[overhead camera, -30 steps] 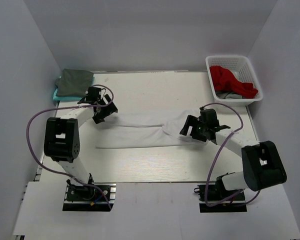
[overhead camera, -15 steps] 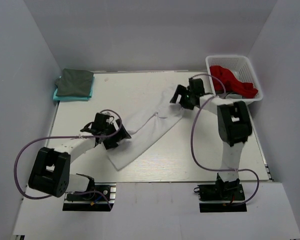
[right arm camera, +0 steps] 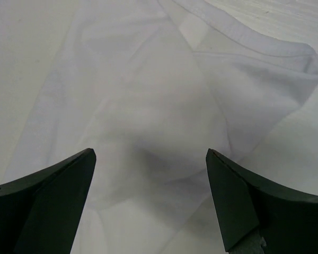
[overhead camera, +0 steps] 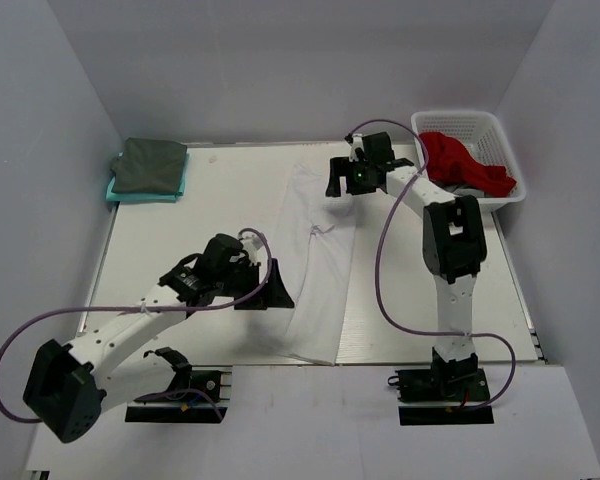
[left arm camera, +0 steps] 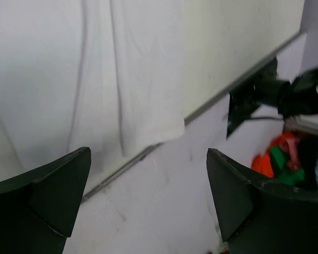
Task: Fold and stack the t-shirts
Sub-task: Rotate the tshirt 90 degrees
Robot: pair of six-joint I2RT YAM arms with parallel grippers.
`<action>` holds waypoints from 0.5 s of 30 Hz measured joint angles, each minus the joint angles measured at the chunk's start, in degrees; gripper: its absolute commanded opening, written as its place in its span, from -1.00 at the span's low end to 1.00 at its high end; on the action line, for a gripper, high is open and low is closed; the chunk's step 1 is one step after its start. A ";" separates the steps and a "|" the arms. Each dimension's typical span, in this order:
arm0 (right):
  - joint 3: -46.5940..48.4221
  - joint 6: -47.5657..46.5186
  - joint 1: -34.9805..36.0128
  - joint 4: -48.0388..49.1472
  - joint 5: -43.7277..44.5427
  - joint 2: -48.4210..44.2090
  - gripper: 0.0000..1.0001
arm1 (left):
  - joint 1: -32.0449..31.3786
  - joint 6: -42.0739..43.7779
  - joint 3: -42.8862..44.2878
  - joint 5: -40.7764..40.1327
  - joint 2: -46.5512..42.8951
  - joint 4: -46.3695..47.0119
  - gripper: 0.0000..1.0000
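The white t-shirt [overhead camera: 320, 270] lies as a long folded strip running from the back middle of the table to its front edge. It also shows in the left wrist view [left arm camera: 122, 79] and the right wrist view [right arm camera: 148, 106]. My left gripper [overhead camera: 278, 296] is open and empty at the strip's left side near the front; in its wrist view the jaws [left arm camera: 148, 203] stand wide apart over the table's edge. My right gripper [overhead camera: 338, 182] is open and empty just above the strip's far end [right arm camera: 148, 203]. A dark grey-green t-shirt [overhead camera: 148, 163] lies folded on a teal one [overhead camera: 177, 189] at the back left.
A white lattice basket [overhead camera: 460, 117] at the back right holds red cloth [overhead camera: 462, 160] over some grey cloth [overhead camera: 460, 190]. The table's front edge [left arm camera: 148, 151] runs under the shirt's near end. The right arm's black base [overhead camera: 445, 385] stands below it.
The white t-shirt has swung from lying across the table to lying front to back. My left gripper moved toward the front, my right gripper toward the back.
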 measured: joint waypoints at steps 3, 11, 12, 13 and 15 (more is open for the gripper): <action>-5.25 -0.02 2.21 -0.11 4.39 -8.20 0.81 | 0.02 0.20 0.85 -7.04 -3.61 -0.76 1.00; -25.00 7.87 11.93 2.05 11.63 -26.67 0.81 | 0.48 -1.51 0.68 -21.86 -9.22 -4.42 1.00; -26.43 8.52 12.46 2.19 11.80 -27.04 0.81 | 0.57 -1.73 0.50 -22.73 -9.64 -4.55 1.00; -29.27 9.62 13.35 2.36 12.04 -27.56 0.81 | 0.68 -1.84 0.20 -23.63 -10.01 -4.68 1.00; -33.48 10.99 14.38 2.01 12.17 -27.43 0.81 | 0.79 -2.16 -0.55 -24.96 -10.34 -4.79 1.00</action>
